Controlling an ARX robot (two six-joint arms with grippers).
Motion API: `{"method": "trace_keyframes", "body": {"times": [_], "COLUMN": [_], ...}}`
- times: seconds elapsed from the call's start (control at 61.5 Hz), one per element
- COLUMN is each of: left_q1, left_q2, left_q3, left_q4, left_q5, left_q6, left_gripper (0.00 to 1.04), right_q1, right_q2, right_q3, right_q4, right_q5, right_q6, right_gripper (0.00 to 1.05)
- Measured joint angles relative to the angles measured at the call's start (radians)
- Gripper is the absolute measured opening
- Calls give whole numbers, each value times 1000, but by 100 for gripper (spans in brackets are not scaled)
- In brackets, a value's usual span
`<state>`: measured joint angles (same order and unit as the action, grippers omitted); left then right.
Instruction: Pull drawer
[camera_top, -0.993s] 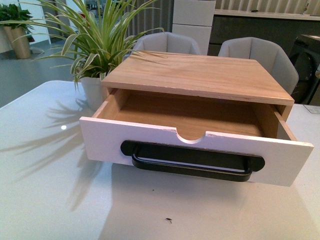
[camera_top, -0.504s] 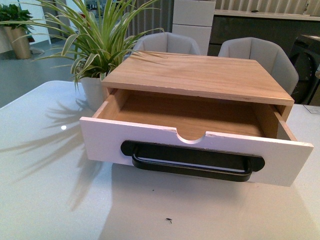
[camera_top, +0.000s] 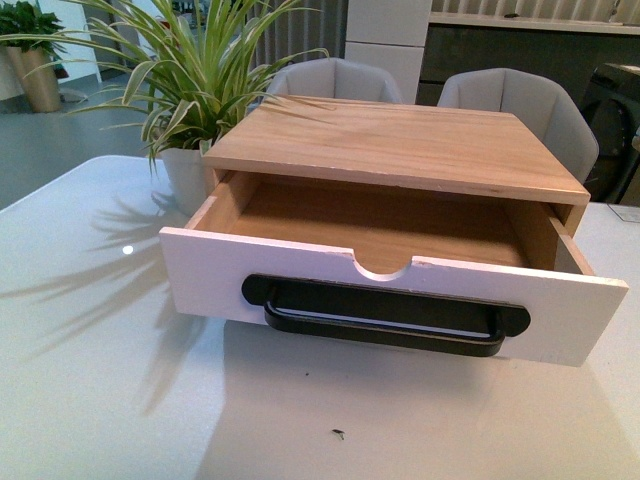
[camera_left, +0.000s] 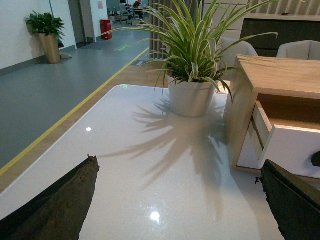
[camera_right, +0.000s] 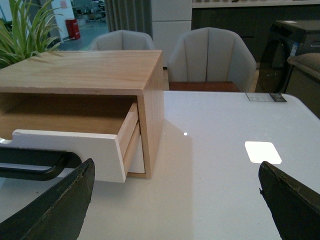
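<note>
I see the drawer (camera_top: 390, 290) standing well out of its wooden box (camera_top: 400, 150), which sits toward the far side of the desk (camera_top: 100, 400) with a potted plant (camera_top: 190, 90) just beside its left corner. The black handle (camera_top: 385, 322) faces me, untouched. My left gripper (camera_left: 175, 200) hangs over bare desk left of the box, fingers spread wide and holding nothing; my right gripper (camera_right: 175, 200) does the same off the box's right side. I judge the pull essentially done. The risk now is overdoing it: another tug could slide the drawer right out, or drag the light box toward the near edge. A careless left arm could also knock the plant.
</note>
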<state>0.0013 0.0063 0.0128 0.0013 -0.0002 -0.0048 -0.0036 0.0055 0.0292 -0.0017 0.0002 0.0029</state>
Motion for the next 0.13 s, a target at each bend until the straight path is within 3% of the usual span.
{"method": "trace_keyframes", "body": {"times": [0.13], "left_q1": [0], "left_q2": [0], "left_q3": [0], "left_q4": [0], "left_q5": [0], "left_q6": [0], "left_gripper": [97], "right_q1": [0], "right_q2": [0], "right_q3": [0], "right_q4": [0], "right_q5": [0], "right_q6": [0], "right_gripper": [96]}}
